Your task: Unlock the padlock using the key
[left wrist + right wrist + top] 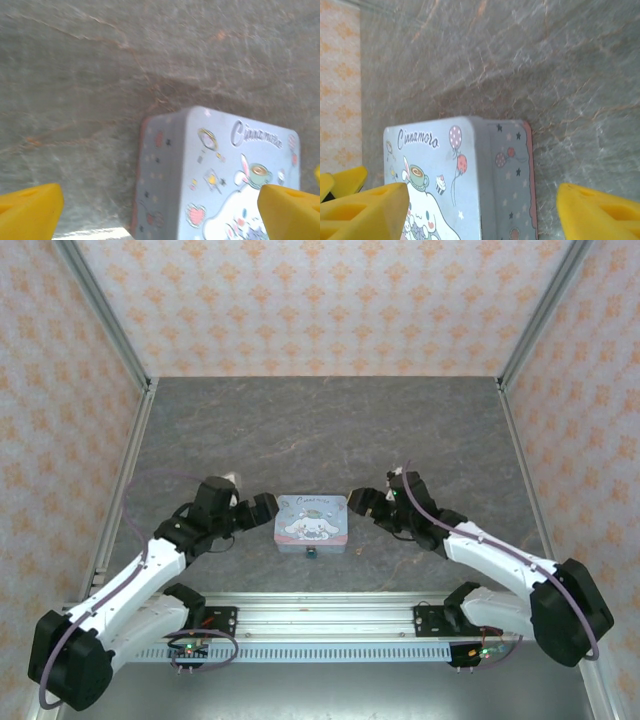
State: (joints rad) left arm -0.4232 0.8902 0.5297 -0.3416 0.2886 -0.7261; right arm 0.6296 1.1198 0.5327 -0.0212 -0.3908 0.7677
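Observation:
A tiny dark teal padlock point(312, 554) sits at the middle of the front edge of a pastel-blue cartoon tin point(312, 520). The key is hidden. My left gripper point(267, 512) is at the tin's left end. It is open, and its yellow fingers point(30, 211) straddle that end of the tin point(215, 170). My right gripper point(357, 505) is at the tin's right end and is also open. One of its fingers point(367, 212) is over the lid of the tin point(450, 170), and the other is over the table beyond the tin's side wall.
The grey marbled table point(330, 430) is walled by patterned panels at the back and on both sides. A metal rail point(320, 620) with the arm bases runs along the near edge. Open tabletop lies behind the tin.

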